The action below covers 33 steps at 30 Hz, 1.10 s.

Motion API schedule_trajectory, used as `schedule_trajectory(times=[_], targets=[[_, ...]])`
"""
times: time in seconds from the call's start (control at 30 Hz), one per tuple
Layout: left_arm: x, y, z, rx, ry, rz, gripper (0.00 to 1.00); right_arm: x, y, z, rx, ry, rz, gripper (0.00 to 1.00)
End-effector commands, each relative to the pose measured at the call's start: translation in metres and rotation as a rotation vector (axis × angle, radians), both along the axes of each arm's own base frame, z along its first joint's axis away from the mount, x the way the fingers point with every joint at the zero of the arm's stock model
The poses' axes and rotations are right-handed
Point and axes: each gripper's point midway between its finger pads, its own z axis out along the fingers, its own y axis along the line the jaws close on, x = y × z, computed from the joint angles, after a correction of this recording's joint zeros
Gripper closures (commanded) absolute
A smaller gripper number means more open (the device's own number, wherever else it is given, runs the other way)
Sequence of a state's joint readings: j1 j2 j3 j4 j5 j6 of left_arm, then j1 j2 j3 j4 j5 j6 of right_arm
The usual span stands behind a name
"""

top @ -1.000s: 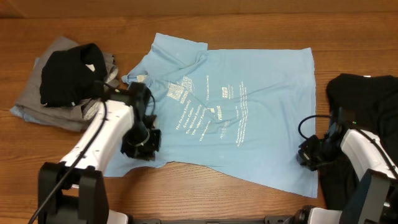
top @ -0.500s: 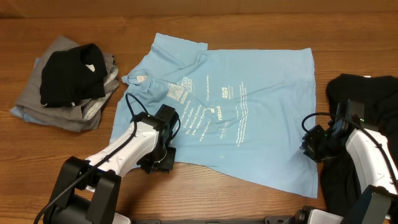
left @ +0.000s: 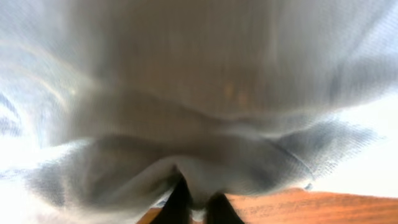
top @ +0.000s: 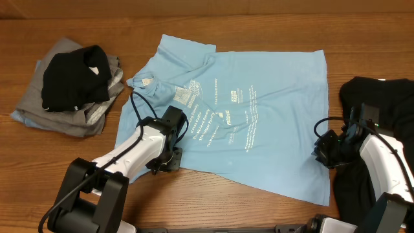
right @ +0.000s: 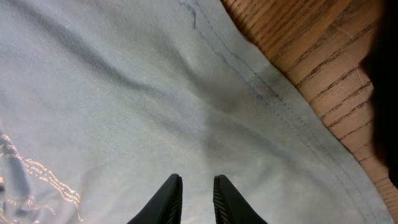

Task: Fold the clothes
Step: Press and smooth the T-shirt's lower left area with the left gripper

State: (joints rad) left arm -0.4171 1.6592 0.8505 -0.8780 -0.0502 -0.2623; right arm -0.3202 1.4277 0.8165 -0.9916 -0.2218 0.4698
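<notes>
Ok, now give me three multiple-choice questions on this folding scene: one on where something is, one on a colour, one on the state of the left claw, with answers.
1. Where does the pile of grey and black shirts lie?
A. on top of the light blue T-shirt
B. on the table, to that T-shirt's left
C. hanging off the table's edge

2. What colour is the lettering printed on the light blue T-shirt?
A. red
B. black
C. white

3. What is the left claw doing?
A. shut on the light blue T-shirt's near edge
B. wide open above bare wood
C. shut on a shirt from the pile

Answers:
1 B: the overhead view shows the pile on the wood beside the T-shirt's collar end.
2 C: the print reads pale white against the blue.
3 A: the left wrist view shows pale fabric bunched between the closed fingers.
</notes>
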Motion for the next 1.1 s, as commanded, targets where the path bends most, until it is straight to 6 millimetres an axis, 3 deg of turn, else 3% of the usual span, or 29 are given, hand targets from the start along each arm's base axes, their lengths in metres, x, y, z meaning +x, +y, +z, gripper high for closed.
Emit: schedule_trajectory(times=[0.0,0.07,0.2,0.3,0.4,0.47,0.53,0.63,0.73,0.77,0.87,1.07], targets=[[-0.021,0.001,0.002,-0.005,0.114,-0.003,0.96,0.007,-0.002,0.007,-0.007,-0.034,0.005,0.79],[-0.035,-0.001,0.018,-0.016,0.201,0.007,0.96,0.007,-0.002,0.007,-0.007,-0.034,0.005,0.79],[-0.045,-0.039,0.058,-0.207,0.325,0.047,0.95,0.007,-0.002,0.007,-0.008,-0.035,0.005,0.79],[-0.043,-0.059,0.069,-0.317,0.345,0.066,0.87,0.007,-0.002,0.007,-0.007,-0.035,0.005,0.79],[-0.05,-0.064,0.072,-0.34,0.379,0.076,0.84,0.007,-0.002,0.007,-0.009,-0.038,0.019,0.78],[-0.051,-0.061,0.072,-0.327,0.381,0.075,0.72,0.007,-0.002,0.007,-0.01,-0.039,0.027,0.78],[-0.052,-0.052,0.071,-0.275,0.381,0.07,0.7,0.007,-0.002,0.007,-0.01,-0.04,0.03,0.77],[-0.045,-0.014,0.065,-0.066,0.327,0.15,0.61,0.007,-0.002,0.007,-0.011,-0.04,0.03,0.75],[-0.032,0.004,0.061,-0.013,0.273,0.212,0.57,0.007,-0.002,0.007,-0.011,-0.04,0.03,0.74],[-0.026,0.008,0.059,-0.017,0.255,0.231,0.62,0.007,-0.002,0.007,-0.011,-0.04,0.03,0.74],[-0.016,0.016,0.048,-0.04,0.219,0.288,0.93,0.007,-0.002,0.007,-0.011,-0.04,0.03,0.74],[-0.024,0.034,0.01,-0.055,0.194,0.448,0.96,0.013,-0.004,0.008,-0.021,-0.077,0.075,0.74]])
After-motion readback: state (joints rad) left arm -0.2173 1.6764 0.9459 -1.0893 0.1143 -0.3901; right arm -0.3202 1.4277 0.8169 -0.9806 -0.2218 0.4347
